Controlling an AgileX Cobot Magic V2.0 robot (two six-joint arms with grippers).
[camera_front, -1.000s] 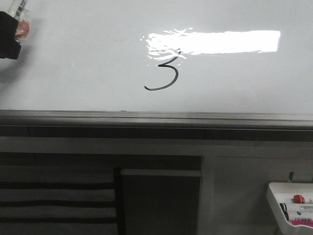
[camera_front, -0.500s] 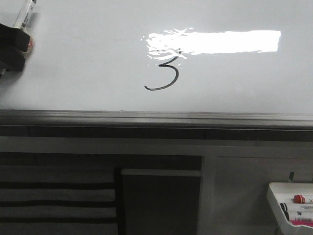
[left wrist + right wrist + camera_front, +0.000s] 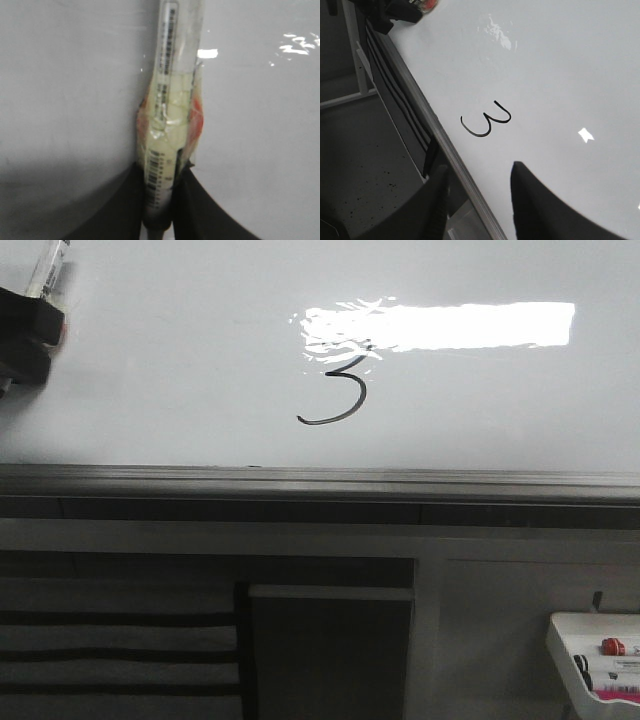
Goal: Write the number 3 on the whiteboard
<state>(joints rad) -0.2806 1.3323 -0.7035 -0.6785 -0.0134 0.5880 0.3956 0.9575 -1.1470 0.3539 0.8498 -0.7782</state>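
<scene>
A thin black number 3 (image 3: 340, 390) with a long curved tail is drawn on the whiteboard (image 3: 180, 380), just below the bright light reflection. It also shows in the right wrist view (image 3: 487, 122) on the whiteboard (image 3: 560, 75). My left gripper (image 3: 25, 325) is at the board's far left edge, shut on a clear-barrelled marker (image 3: 170, 100) wrapped in tape; the gripper (image 3: 162, 180) pinches its lower end. My right gripper (image 3: 480, 172) is open and empty, straddling the board's grey frame edge, below the 3. It is out of the front view.
The grey metal frame (image 3: 320, 483) runs along the board's lower edge. A small white tray (image 3: 598, 660) with markers hangs at the lower right. A dark striped panel (image 3: 120, 640) and a dark opening (image 3: 330, 660) lie under the board.
My left gripper with the marker has shifted slightly down and right at the board's edge. The 3 is unchanged.
</scene>
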